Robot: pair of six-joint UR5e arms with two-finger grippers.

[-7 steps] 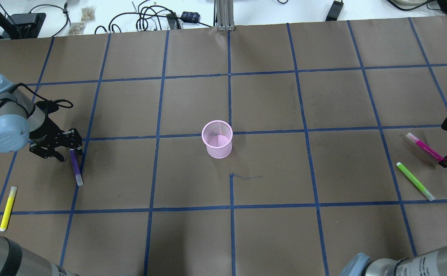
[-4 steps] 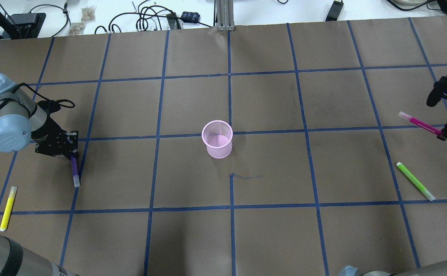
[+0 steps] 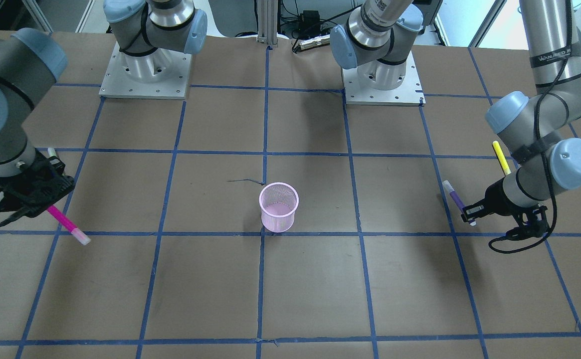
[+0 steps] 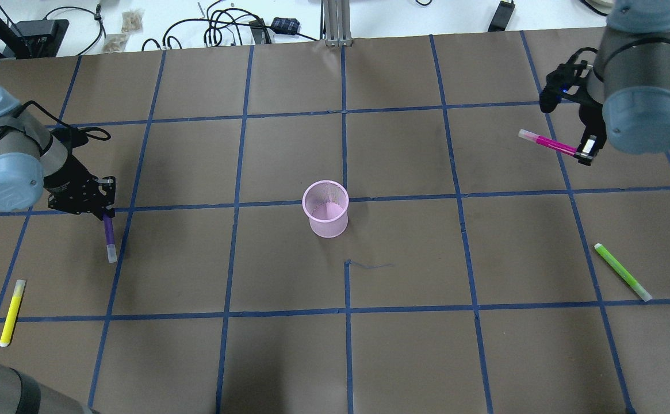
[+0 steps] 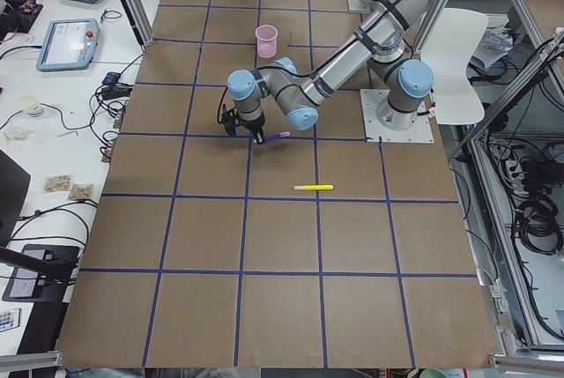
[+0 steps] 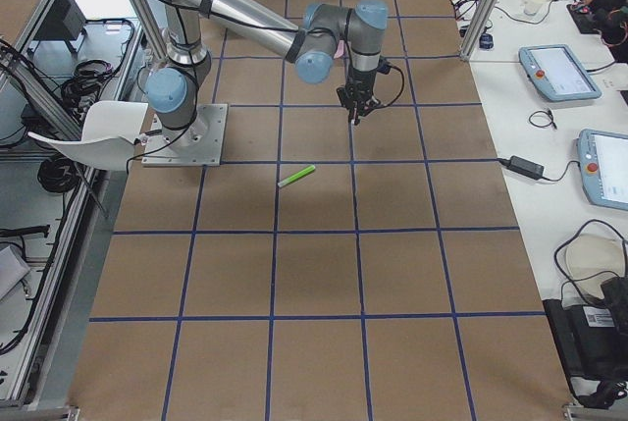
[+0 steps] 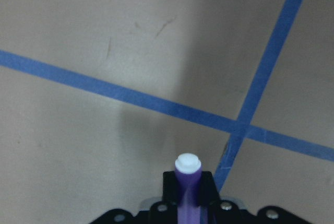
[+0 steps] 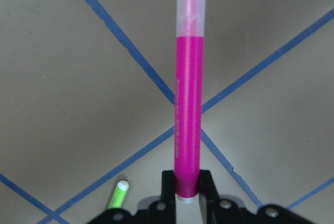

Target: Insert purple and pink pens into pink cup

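The pink mesh cup (image 4: 326,209) stands upright at the table's middle, also in the front view (image 3: 278,206). My left gripper (image 4: 106,217) is shut on the purple pen (image 4: 108,237) and holds it above the table at the far left; the pen shows in the front view (image 3: 456,197) and left wrist view (image 7: 187,182). My right gripper (image 4: 582,154) is shut on the pink pen (image 4: 547,142), held raised at the far right, tip pointing toward the middle. The pink pen shows in the front view (image 3: 67,224) and right wrist view (image 8: 188,119).
A yellow pen (image 4: 12,312) lies on the table near the left front. A green pen (image 4: 622,272) lies at the right front, also in the right wrist view (image 8: 118,193). Cables and small devices sit beyond the table's far edge.
Both grippers have lifted their pens off the table. The right arm rose and swung toward the far side and inward with the pink pen. The left gripper rose slightly with the purple pen.
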